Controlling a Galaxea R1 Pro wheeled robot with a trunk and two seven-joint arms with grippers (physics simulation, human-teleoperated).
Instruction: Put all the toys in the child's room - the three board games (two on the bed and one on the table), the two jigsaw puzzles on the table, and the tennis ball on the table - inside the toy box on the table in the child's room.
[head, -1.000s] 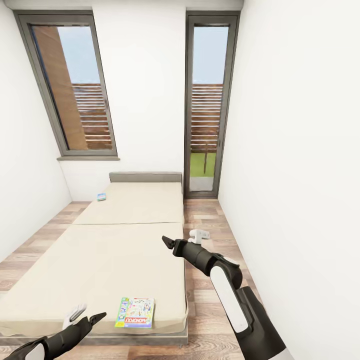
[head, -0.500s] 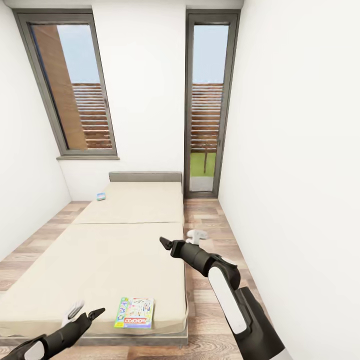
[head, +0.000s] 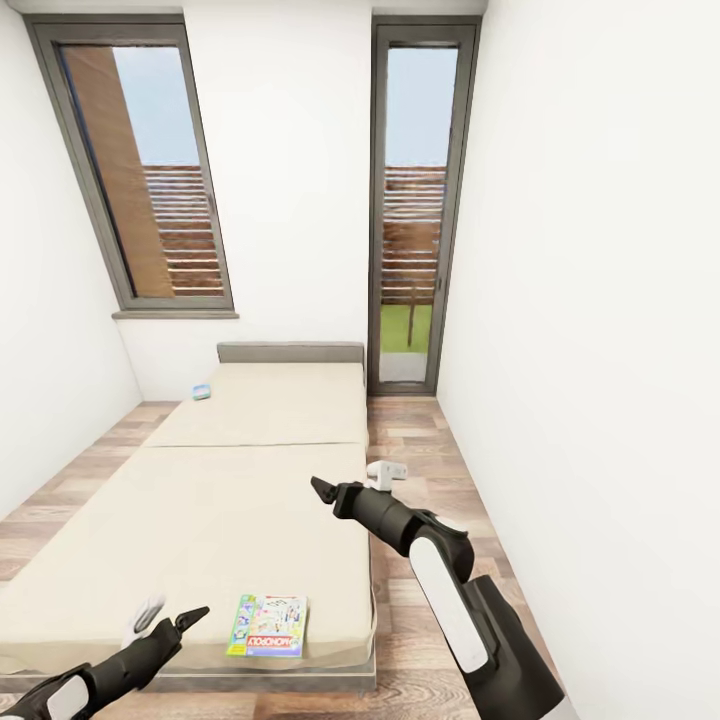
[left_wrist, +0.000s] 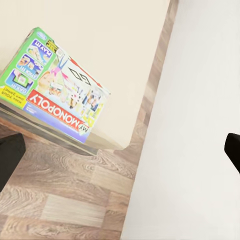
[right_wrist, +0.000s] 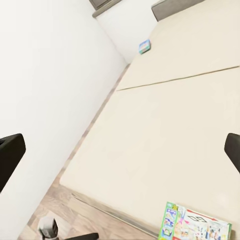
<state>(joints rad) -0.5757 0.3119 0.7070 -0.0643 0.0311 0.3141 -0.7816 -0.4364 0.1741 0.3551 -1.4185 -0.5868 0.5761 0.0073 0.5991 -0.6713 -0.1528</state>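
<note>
A colourful Monopoly board game (head: 266, 625) lies flat on the cream bed (head: 200, 500), close to its near edge. A second, small blue board game (head: 202, 392) lies at the bed's far left, near the grey headboard. My left gripper (head: 182, 622) is low, just left of the Monopoly box (left_wrist: 55, 85) and in front of the bed's edge, open and holding nothing. Over the bed's right edge hovers my right gripper (head: 322, 490), open and empty, well above both board games (right_wrist: 197, 226) (right_wrist: 144, 46). The table, toy box, jigsaw puzzles and tennis ball are out of view.
A white wall (head: 600, 350) runs close along the right, leaving a narrow strip of wood floor (head: 410, 450) beside the bed. A tall glass door (head: 412, 220) and a window (head: 150, 180) are in the far wall. More floor lies left of the bed.
My right gripper has drifted a little left and further over the mattress. The left arm has shifted slightly up. The board games have not moved.
</note>
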